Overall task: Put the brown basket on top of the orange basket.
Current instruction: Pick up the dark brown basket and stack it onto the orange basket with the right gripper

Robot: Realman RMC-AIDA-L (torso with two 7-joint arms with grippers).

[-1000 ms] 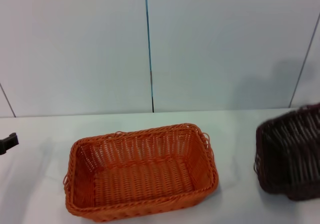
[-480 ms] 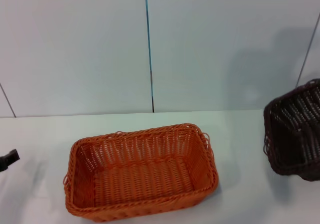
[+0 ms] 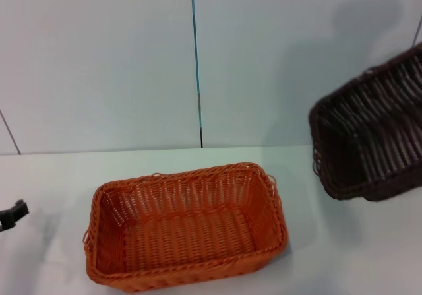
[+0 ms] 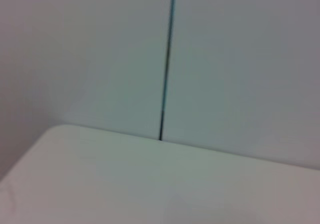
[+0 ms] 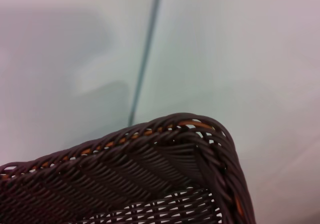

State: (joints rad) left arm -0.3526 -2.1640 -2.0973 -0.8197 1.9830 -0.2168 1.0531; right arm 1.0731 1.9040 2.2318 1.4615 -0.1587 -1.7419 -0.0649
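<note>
While the brown basket [image 3: 372, 136] hangs tilted above and right of the orange basket [image 3: 186, 226], you cannot see the right gripper. The left gripper [image 3: 12, 214] (finger state untellable) sits far left of it.

One orange basket [image 3: 186, 226], one brown basket [image 3: 369, 133], one white table [image 3: 330, 268], one left pincer [image 3: 13, 214].
</note>
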